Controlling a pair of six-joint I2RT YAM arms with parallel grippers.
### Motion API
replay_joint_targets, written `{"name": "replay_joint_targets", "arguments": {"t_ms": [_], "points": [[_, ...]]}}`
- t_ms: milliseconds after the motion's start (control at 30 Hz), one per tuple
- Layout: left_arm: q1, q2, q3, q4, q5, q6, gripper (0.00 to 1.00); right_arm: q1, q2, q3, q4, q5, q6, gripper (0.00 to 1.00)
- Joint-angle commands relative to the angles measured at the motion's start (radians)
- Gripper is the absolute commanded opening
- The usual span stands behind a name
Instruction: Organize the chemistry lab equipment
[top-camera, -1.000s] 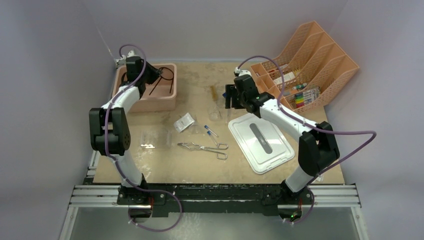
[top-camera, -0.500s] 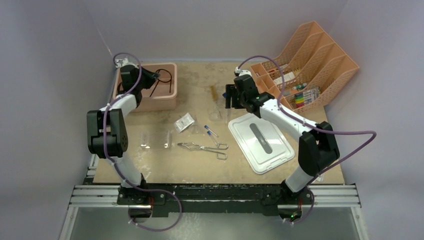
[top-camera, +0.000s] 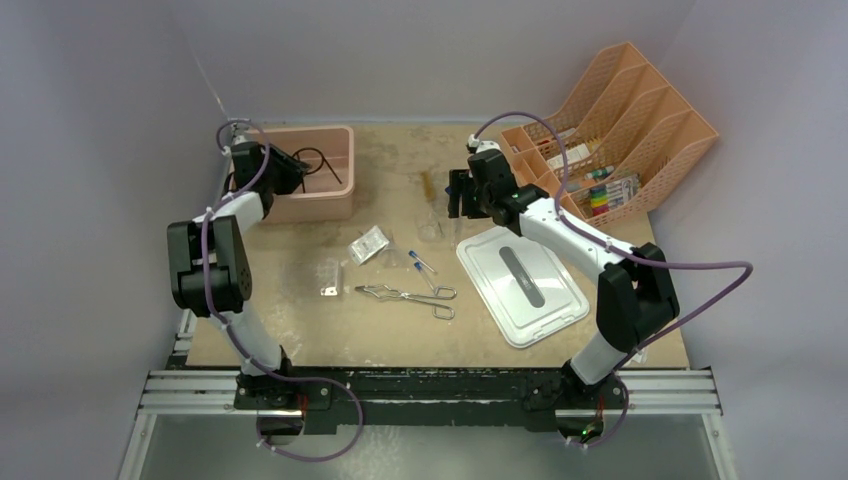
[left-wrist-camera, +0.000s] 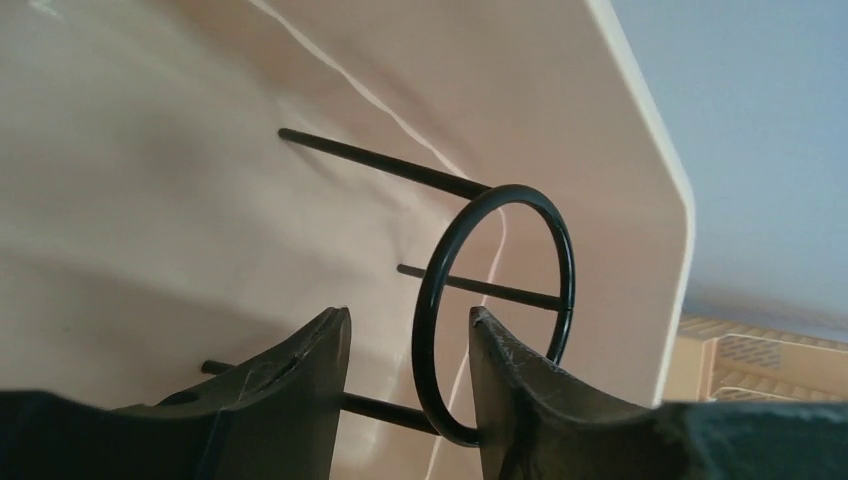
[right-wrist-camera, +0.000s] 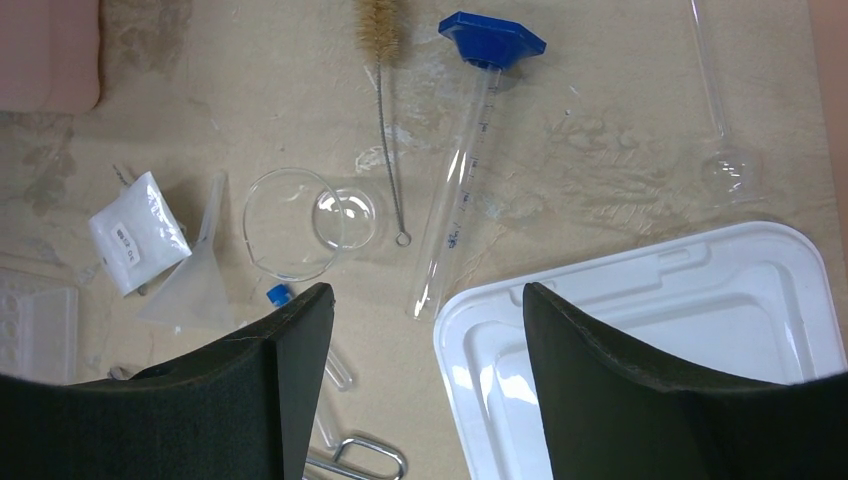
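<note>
The black wire ring stand (top-camera: 322, 163) lies inside the pink bin (top-camera: 318, 208) at the back left. My left gripper (top-camera: 284, 170) is down in that bin. In the left wrist view its jaws (left-wrist-camera: 408, 315) stand open, and the stand's ring (left-wrist-camera: 495, 300) rises loose between them, close to the right finger. My right gripper (top-camera: 461, 201) hovers open and empty over the table (right-wrist-camera: 425, 300). Below it lie a clear glass flask (right-wrist-camera: 295, 222), a thin brush (right-wrist-camera: 385, 110), a blue-based glass cylinder (right-wrist-camera: 462, 170), a small bag (right-wrist-camera: 135, 232) and a blue-capped vial (right-wrist-camera: 280, 294). Silver tongs (top-camera: 405, 295) lie at mid-table.
A white lid (top-camera: 522, 284) lies flat right of the tongs. An orange file organizer (top-camera: 620, 140) holding coloured items stands at the back right. A clear tube rack (top-camera: 328, 277) sits left of the tongs, and a clear funnel (right-wrist-camera: 195, 285) lies beside the bag.
The left gripper has swung left over the bin and its jaws have opened, letting go of the ring stand, which now rests in the bin. The right arm has not moved.
</note>
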Motion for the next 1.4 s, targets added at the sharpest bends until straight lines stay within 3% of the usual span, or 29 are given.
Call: {"name": "replay_joint_targets", "arguments": {"t_ms": [0,200,467,867,1200,1367], "points": [[0.005,0.007,0.088,-0.143,-0.078,0.080,0.48,0.001,-0.013,0.028,0.025,-0.005,0.012,0.72],[0.003,0.016,0.116,-0.214,-0.093,0.098,0.50,0.002,-0.013,0.025,0.028,-0.007,0.022,0.72],[-0.002,0.106,0.135,-0.094,0.030,-0.024,0.33,0.001,-0.014,0.021,0.036,-0.012,0.025,0.72],[-0.078,0.221,0.219,0.039,0.031,-0.111,0.24,0.001,-0.033,0.016,0.025,-0.006,0.022,0.72],[-0.098,0.257,0.290,0.027,0.023,-0.085,0.25,0.002,-0.038,0.022,0.012,0.002,0.017,0.72],[-0.090,0.183,0.369,-0.158,-0.087,0.016,0.45,0.001,-0.035,0.036,-0.009,0.013,0.024,0.72]]}}
